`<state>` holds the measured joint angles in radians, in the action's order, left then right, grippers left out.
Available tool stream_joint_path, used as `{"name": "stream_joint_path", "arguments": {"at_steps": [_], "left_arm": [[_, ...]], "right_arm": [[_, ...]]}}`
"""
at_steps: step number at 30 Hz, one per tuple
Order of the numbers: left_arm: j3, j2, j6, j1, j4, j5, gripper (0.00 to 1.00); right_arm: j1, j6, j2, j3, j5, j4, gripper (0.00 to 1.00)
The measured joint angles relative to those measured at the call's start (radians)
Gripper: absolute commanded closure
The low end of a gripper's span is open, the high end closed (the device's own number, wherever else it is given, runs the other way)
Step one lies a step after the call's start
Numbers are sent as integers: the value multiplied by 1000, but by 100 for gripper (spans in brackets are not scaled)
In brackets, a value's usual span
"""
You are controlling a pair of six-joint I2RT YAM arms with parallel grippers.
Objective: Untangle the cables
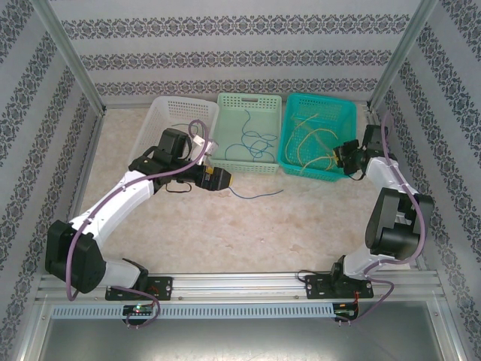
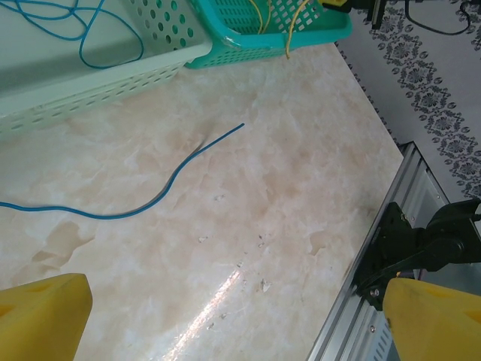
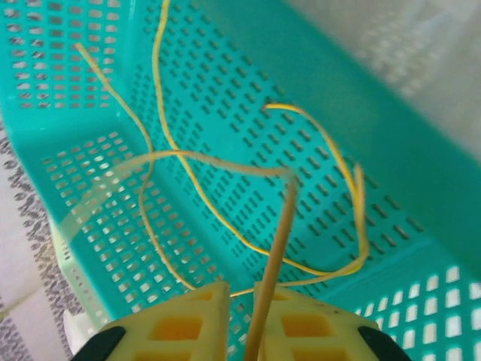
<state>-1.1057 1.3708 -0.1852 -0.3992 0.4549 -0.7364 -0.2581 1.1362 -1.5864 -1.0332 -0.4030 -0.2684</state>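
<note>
The left gripper (image 2: 240,289) stands wide open and holds nothing. Its yellow fingers sit at the bottom corners of the left wrist view, above the marble-patterned table (image 2: 301,195). One blue cable (image 2: 161,197) lies loose on the table left of centre, just below the pale green basket (image 2: 113,75). The right gripper (image 3: 242,289), bottom centre, is nearly closed; a yellow cable (image 3: 279,226) rises from the narrow gap — pinched or loose, I cannot tell — over the teal basket (image 3: 421,226).
</note>
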Motion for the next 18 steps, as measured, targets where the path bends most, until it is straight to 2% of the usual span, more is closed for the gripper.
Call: {"name": "stream_joint_path", "arguments": {"at_steps": [6, 10, 11, 16, 17, 18], "left_arm": [[-15, 20, -2, 0, 0, -18, 0], [-17, 24, -4, 0, 0, -19, 0], [-17, 24, -4, 0, 0, -19, 0], [-17, 24, -5, 0, 0, -19, 0], [-17, 24, -5, 0, 0, -19, 0], [-17, 24, -6, 0, 0, -19, 0]], "right_arm": [[1, 14, 5, 14, 40, -4, 85], [9, 14, 13, 14, 66, -4, 99], [14, 13, 19, 15, 77, -2, 100], [34, 20, 82, 66, 118, 73, 100], [41, 16, 94, 73, 126, 89, 93], [47, 11, 101, 74, 132, 95, 82]]}}
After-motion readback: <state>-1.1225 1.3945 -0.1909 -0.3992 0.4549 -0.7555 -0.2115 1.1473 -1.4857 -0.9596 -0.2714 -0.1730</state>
